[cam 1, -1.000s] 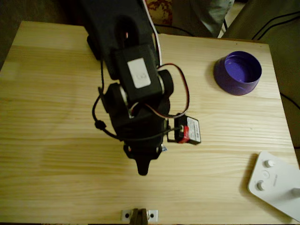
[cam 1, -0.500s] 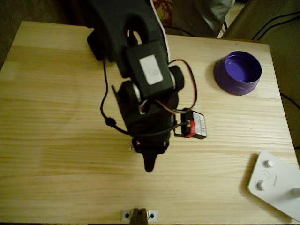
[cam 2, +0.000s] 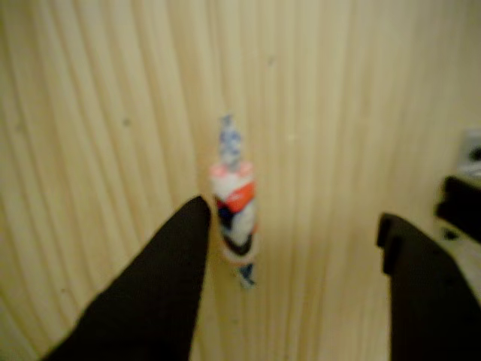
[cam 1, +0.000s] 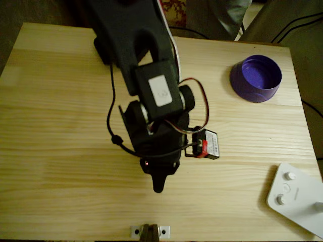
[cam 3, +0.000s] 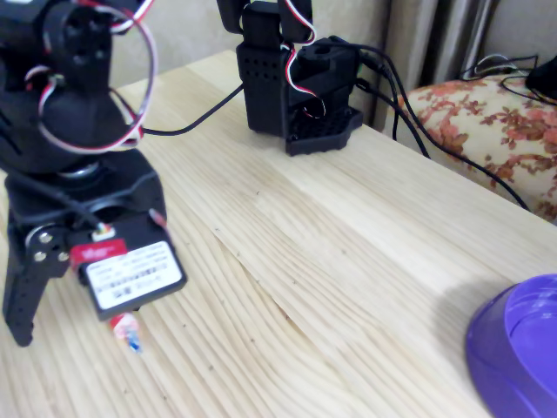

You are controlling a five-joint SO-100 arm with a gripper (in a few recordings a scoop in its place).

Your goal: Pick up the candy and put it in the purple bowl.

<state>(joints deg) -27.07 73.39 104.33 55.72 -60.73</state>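
Now lower, end effector (cam 2: 289,226) (fingers spread) astride candy (cam 2: 234,203) on table (cam 1: 60,151).

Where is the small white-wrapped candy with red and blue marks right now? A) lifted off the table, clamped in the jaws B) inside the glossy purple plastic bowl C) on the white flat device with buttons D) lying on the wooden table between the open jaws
D: in the wrist view the small white-wrapped candy lies on the wooden table, beside one black finger, with the jaws spread wide apart.
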